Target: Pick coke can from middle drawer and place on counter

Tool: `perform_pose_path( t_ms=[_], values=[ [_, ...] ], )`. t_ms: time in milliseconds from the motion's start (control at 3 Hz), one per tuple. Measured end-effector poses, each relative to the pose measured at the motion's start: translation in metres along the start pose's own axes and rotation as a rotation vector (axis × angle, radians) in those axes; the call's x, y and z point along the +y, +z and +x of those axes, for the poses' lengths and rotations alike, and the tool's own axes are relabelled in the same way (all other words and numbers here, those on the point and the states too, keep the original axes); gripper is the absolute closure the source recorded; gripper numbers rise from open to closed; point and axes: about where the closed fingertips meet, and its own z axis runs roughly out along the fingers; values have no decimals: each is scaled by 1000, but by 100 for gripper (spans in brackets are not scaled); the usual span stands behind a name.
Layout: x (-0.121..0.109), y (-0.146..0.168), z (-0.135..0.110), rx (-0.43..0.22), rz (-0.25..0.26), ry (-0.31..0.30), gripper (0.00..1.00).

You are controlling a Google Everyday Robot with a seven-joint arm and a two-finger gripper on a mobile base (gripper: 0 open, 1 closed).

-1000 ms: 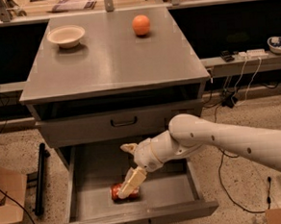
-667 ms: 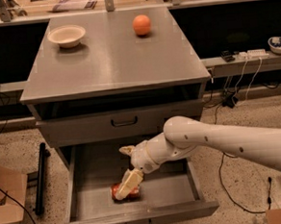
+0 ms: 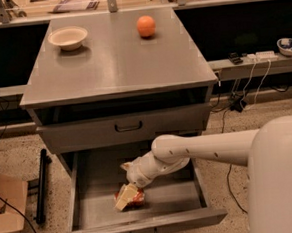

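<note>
The coke can (image 3: 137,199), red, lies on its side on the floor of the open middle drawer (image 3: 177,199), left of the middle. My gripper (image 3: 124,197) reaches down into the drawer from the right and is still open above the can, covering part of it. The white arm runs across the drawer's right half. The counter (image 3: 117,60) is the grey cabinet top above.
A cream bowl (image 3: 68,37) and an orange fruit (image 3: 146,26) stand at the back of the counter. A shut drawer front (image 3: 126,127) hangs over the open drawer. A black bar (image 3: 40,186) and a cardboard box (image 3: 7,208) are on the floor at left.
My gripper has moved down and to the left toward the can. The arm has swung nearer the camera. The can has stayed in place.
</note>
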Motion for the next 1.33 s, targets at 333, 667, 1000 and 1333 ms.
perform_pose_path(
  t_ms=[333, 667, 1000, 1333],
  values=[
    [-28, 42, 39, 98, -4, 27, 0],
    [-42, 57, 69, 154, 6, 56, 0],
    [-38, 60, 97, 174, -12, 134, 18],
    [-29, 56, 99, 179, -8, 152, 42]
  ],
)
